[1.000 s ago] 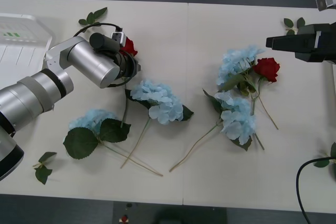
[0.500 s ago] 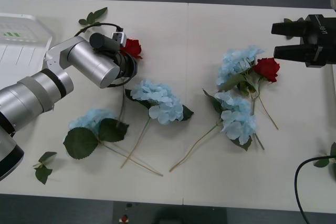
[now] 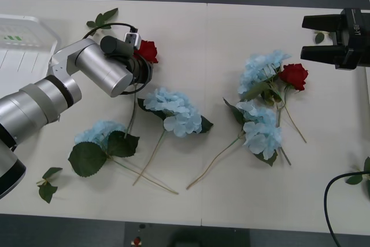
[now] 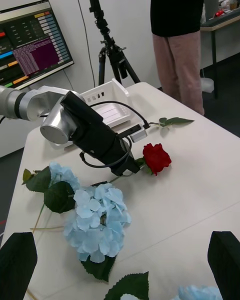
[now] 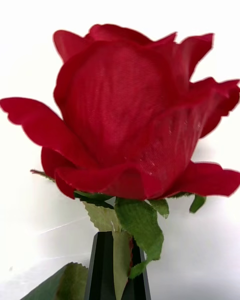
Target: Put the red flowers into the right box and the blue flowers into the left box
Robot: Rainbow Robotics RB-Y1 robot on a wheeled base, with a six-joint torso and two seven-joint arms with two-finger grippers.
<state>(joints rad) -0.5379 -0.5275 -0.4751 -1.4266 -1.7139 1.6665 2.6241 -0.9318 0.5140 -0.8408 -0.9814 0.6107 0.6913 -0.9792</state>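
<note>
My left gripper (image 3: 141, 63) is shut on the stem of a red rose (image 3: 147, 51) just below its head, seen close up in the left wrist view as rose (image 5: 135, 115) above black fingers (image 5: 102, 270). The head is still down at table height. A second red rose (image 3: 293, 76) lies at the right among two blue hydrangeas (image 3: 263, 67) (image 3: 261, 130). Two more hydrangeas lie mid-table (image 3: 173, 111) and front left (image 3: 101, 133). My right gripper (image 3: 303, 39) hovers open at the far right. The left box (image 3: 26, 47) sits at the far left. The right box is out of view.
Loose green leaf sprigs lie at the back left (image 3: 103, 18), front left (image 3: 47, 182) and right edge (image 3: 361, 176). A black cable (image 3: 335, 198) loops at the front right. In the right wrist view a tripod (image 4: 107, 45) and a person stand beyond the table.
The left gripper has closed on the rose's stem. The right gripper has turned and shifted, so both its fingers now point left.
</note>
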